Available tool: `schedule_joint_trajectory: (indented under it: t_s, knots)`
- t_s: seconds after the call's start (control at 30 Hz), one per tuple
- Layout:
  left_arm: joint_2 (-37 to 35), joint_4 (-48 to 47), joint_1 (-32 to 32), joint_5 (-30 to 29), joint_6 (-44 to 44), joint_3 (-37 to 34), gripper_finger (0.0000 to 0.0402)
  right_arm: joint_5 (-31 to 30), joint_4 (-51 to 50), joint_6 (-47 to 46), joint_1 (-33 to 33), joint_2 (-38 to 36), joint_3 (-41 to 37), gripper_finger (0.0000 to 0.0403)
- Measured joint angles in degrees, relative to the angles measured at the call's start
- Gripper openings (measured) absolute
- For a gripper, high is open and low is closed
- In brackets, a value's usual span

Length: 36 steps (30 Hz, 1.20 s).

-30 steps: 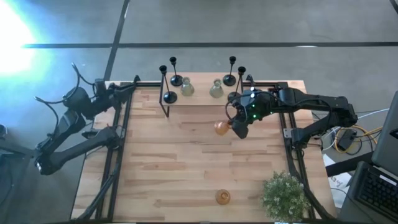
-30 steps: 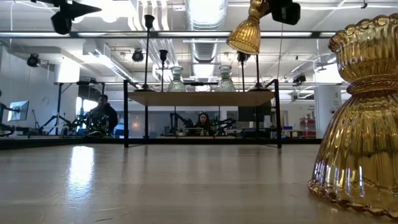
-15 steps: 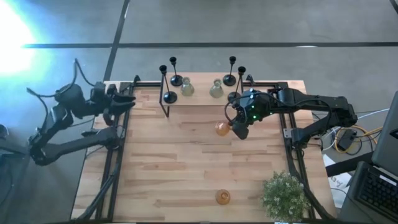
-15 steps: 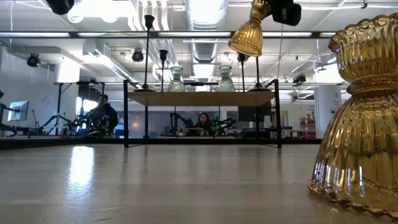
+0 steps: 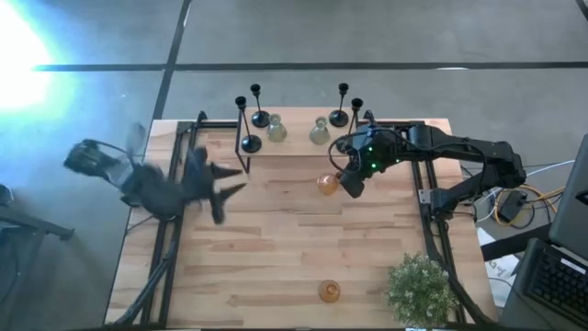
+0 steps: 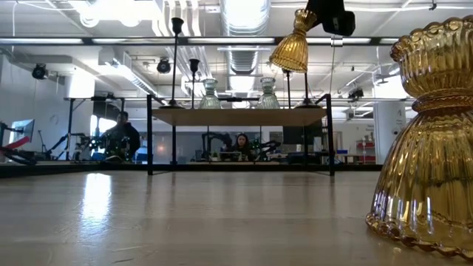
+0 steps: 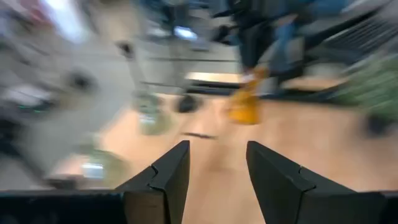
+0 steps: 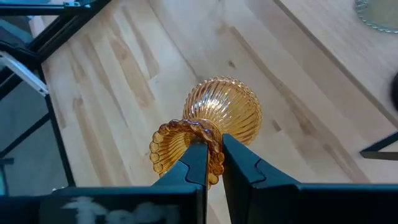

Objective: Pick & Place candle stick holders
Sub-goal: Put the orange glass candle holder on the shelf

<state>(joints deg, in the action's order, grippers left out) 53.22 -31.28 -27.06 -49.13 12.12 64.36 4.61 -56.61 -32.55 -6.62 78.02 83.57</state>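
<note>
My right gripper [image 5: 347, 184] is shut on an amber glass holder [image 5: 327, 184], in the air in front of a raised shelf [image 5: 299, 150] at the table's far edge. Several black holders [image 5: 260, 119] and two pale-green glass holders [image 5: 276, 131] stand on the shelf on their bases. A second amber holder [image 5: 329, 291] stands on its base near the front edge and looms large in the low view [image 6: 429, 148]. My left gripper [image 5: 225, 184] is open and empty over the table's left part, blurred; its wrist view shows the gap [image 7: 217, 177]. My right gripper holds the amber holder by the scalloped rim of its cup [image 8: 214, 148]. One finger [image 8: 198, 163] seems to be inside the cup and one outside, pinching the wall. The holder is lifted clear and hangs tilted [image 6: 290, 46], its wide base lowest and away from the fingers.
A green potted plant [image 5: 421, 287] stands at the table's front right corner. Black frame rails run along the table's left [image 5: 170, 230] and right [image 5: 430, 230] edges. People sit in the room beyond the table.
My left gripper has swung from just inside the table's left edge to farther over the table, toward the front and a little to the right. My right gripper has stayed nearly in place, still holding the tilted amber holder.
</note>
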Motion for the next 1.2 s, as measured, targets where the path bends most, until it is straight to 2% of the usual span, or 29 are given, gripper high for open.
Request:
schedule_joint_trajectory:
  t_s: [0.07,0.1,0.17,0.33,0.47,0.63,0.87,1.03,1.2]
  knots:
    - [2.30,-0.30,-4.79,-13.05,-1.29,0.18,0.0163,0.81,0.73,0.20,-0.04,0.00,0.00,0.0015]
    - [2.72,-0.24,-5.87,-16.76,-1.28,0.55,0.0163,1.47,1.42,0.44,-0.04,0.00,0.00,0.0015]
    - [3.20,-0.24,-5.81,-17.52,0.54,0.89,0.0163,2.96,3.59,0.46,-0.04,0.00,0.00,0.0015]
    - [3.62,-0.75,-2.59,-9.63,5.80,0.35,0.0163,3.58,8.29,0.11,-0.02,0.00,0.04,0.0015]
    - [4.45,-0.42,0.49,-5.75,4.83,-0.21,0.0163,3.57,9.99,0.00,-0.04,0.21,0.04,0.0015]
    - [7.84,0.08,6.47,3.48,3.65,-0.96,0.0163,4.60,10.55,0.43,-0.02,2.32,1.71,0.0015]
    - [14.82,10.10,13.45,12.16,-4.49,-0.84,0.0163,6.36,6.92,4.92,0.07,9.46,10.23,0.0015]
    - [19.11,15.32,17.50,17.77,-6.09,0.15,0.0163,6.39,-1.47,9.04,0.07,15.44,18.48,0.0015]
    - [22.52,17.69,21.06,26.99,-6.18,1.87,0.0163,6.39,-5.62,12.51,0.09,20.36,25.79,0.0015]
